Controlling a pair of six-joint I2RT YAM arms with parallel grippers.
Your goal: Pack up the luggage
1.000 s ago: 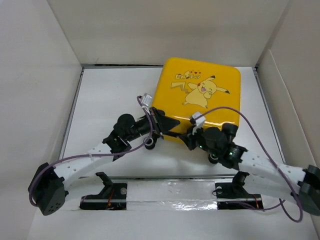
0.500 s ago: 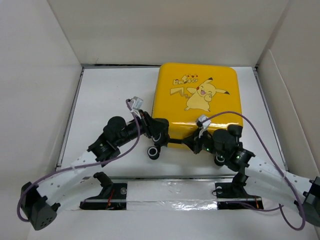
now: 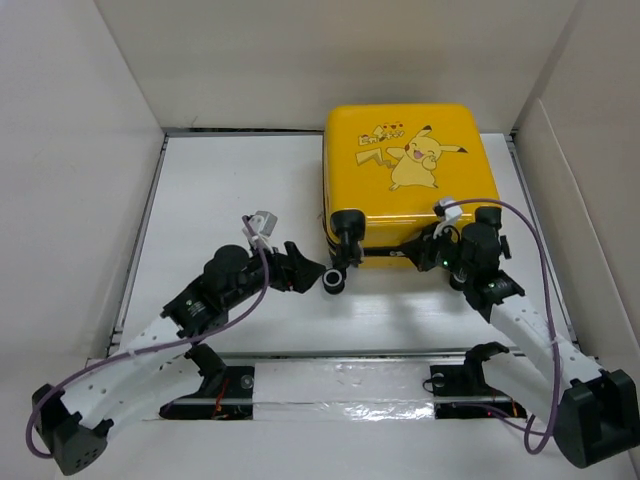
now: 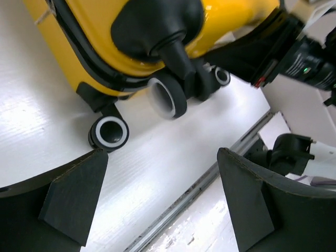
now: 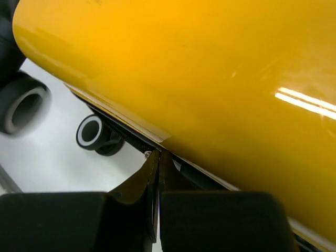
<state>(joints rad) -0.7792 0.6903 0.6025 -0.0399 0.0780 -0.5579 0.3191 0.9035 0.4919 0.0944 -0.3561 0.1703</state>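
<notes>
Large yellow hard-shell Pikachu suitcase (image 3: 410,185) had slid to the upper right of the top view, lid down on the white worktop (image 3: 230,190). Left gripper (image 3: 310,272) had backed off, released, beside 1 black wheel (image 3: 333,283). Right gripper (image 5: 157,157) was clenched at the black zipper trim (image 5: 126,140); zipping probably came next.

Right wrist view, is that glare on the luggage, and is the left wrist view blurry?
Right wrist: yes, a bright glare streak on the luggage shell, and the wheel at left is soft. Left wrist: the big wheel is blurred, the small wheel sharp.
</notes>
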